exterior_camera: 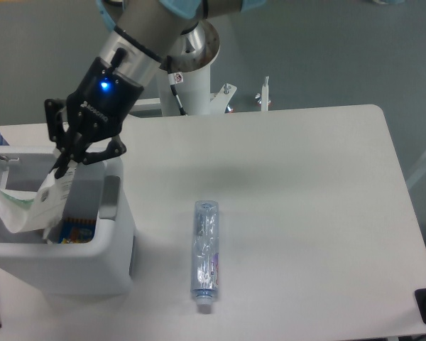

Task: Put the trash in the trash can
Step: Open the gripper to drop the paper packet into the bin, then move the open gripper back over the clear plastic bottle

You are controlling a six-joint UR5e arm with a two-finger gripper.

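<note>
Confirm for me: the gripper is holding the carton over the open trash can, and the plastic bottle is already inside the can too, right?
Not quite. The gripper does hold the carton over the open trash can, but the plastic bottle is not inside it; the camera view shows it lying on the table to the can's right.

The bottle (204,256) is clear, crinkled plastic with a glossy sheen and a white plastic cap. The bin (92,259) is smooth white plastic, slightly shiny. The carton (55,193) looks like matt printed paperboard. The tool (65,165) is matt black. The desk (305,213) is smooth, matt white.
</note>
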